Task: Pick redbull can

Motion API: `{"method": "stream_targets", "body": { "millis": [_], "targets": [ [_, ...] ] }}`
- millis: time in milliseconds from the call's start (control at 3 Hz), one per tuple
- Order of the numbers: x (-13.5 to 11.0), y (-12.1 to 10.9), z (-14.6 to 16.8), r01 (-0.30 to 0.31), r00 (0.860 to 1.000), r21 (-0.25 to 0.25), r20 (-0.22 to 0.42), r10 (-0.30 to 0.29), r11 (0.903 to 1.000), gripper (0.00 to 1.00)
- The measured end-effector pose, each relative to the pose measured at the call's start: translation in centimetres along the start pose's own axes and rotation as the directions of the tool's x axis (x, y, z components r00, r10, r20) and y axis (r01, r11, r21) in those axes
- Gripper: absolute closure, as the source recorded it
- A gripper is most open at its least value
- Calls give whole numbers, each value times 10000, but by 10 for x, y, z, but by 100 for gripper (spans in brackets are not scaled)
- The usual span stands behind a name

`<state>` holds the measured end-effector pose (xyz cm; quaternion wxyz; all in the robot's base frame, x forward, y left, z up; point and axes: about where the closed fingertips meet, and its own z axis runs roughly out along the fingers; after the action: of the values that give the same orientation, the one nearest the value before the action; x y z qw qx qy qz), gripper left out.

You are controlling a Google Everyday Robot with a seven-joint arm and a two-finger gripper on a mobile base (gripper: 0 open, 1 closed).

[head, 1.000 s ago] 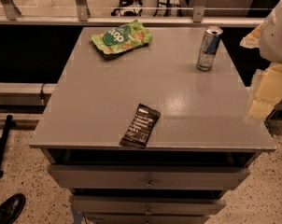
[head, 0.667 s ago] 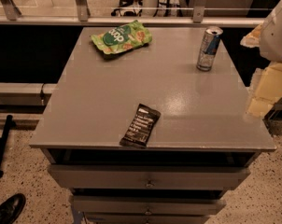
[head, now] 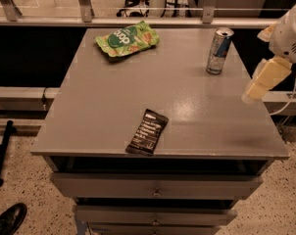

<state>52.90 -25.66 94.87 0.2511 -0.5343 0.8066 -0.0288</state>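
jaws: beyond table [head: 89, 111] right edge | redbull can [head: 219, 50]: free all round | snack bag [head: 127, 38], wrapped bar [head: 147, 131]: well apart

Silver-and-blue redbull can [head: 219, 50], green bag [head: 127, 38], black bar [head: 147, 131] — cream gripper [head: 251, 93] at right edge of grey table [head: 89, 111].

Upright redbull can [head: 219, 50] — gripper [head: 251, 94] apart, right edge.

Dim warm light; hand [head: 253, 89] at right
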Motion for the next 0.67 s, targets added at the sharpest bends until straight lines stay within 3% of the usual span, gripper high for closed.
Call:
{"method": "stream_targets", "body": {
  "millis": [333, 667],
  "targets": [
    [-6, -37, 23, -581, 9911, 572, 1234, 507, 9967, 0],
    [-15, -67, 48, -1122, 9688, 852, 2309, 899, 9900, 0]
  ]
}}
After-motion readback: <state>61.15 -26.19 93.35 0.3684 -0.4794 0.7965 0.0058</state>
